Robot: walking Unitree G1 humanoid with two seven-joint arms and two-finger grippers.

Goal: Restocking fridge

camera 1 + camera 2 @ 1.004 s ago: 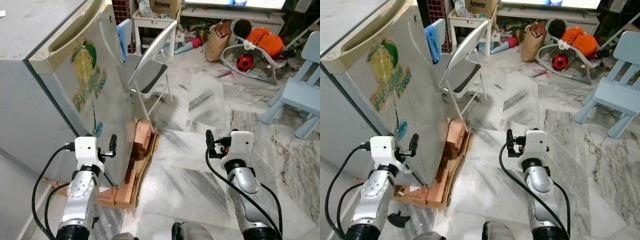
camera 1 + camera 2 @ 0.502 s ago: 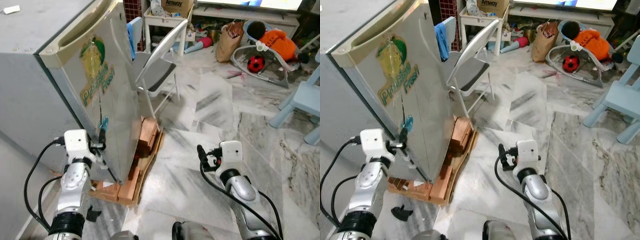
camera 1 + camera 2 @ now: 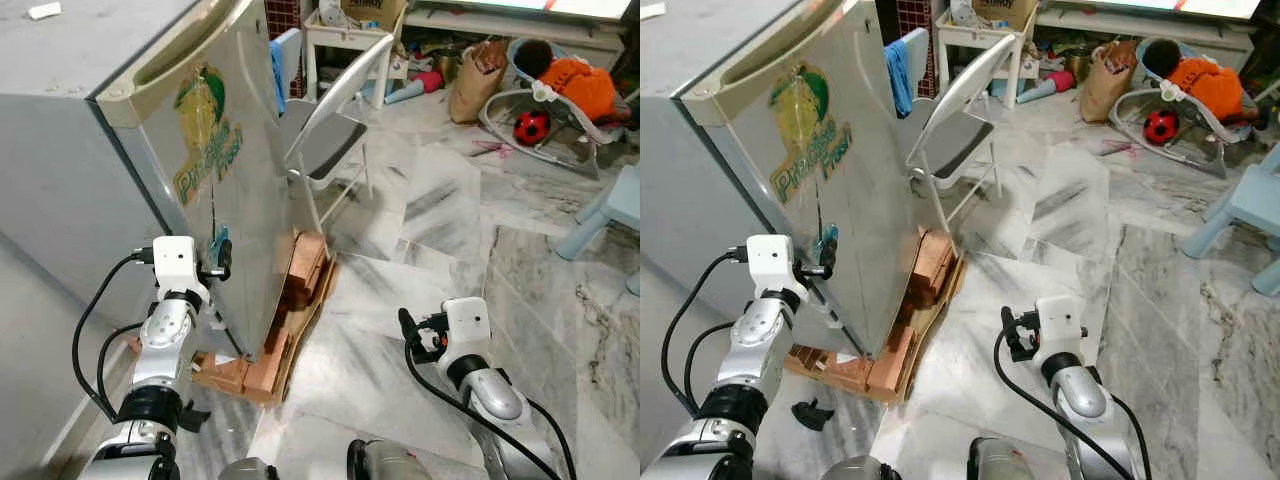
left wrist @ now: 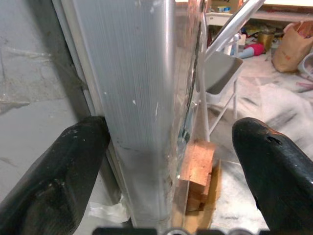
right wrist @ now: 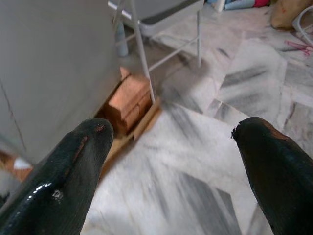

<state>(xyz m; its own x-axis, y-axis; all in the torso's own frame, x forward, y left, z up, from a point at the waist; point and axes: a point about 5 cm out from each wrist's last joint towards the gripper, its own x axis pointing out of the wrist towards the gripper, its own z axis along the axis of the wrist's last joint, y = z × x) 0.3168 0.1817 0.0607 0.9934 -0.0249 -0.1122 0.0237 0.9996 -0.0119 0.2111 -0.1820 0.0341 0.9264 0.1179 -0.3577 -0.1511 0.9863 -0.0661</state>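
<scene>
Your fridge [image 3: 120,130] fills the robot's left side, door shut, a green-and-yellow sticker [image 3: 205,135] on its front. It stands on bricks [image 3: 300,290] and a flat board on the marble floor [image 3: 440,220]. Just beyond it you see a folding chair [image 3: 335,130], with a blue cloth [image 3: 277,70] hanging by the fridge's far corner. Farther back: a baby bouncer [image 3: 555,95] with a red ball, a paper bag [image 3: 473,82], a pale blue kid's chair [image 3: 615,205]. Your left gripper [image 4: 166,161] is at the door's side edge, fingers [image 4: 54,181] apart, straddling the edge. Your right gripper [image 5: 176,161] hangs low over bare floor, well apart from the fridge, fingers spread, holding nothing.
</scene>
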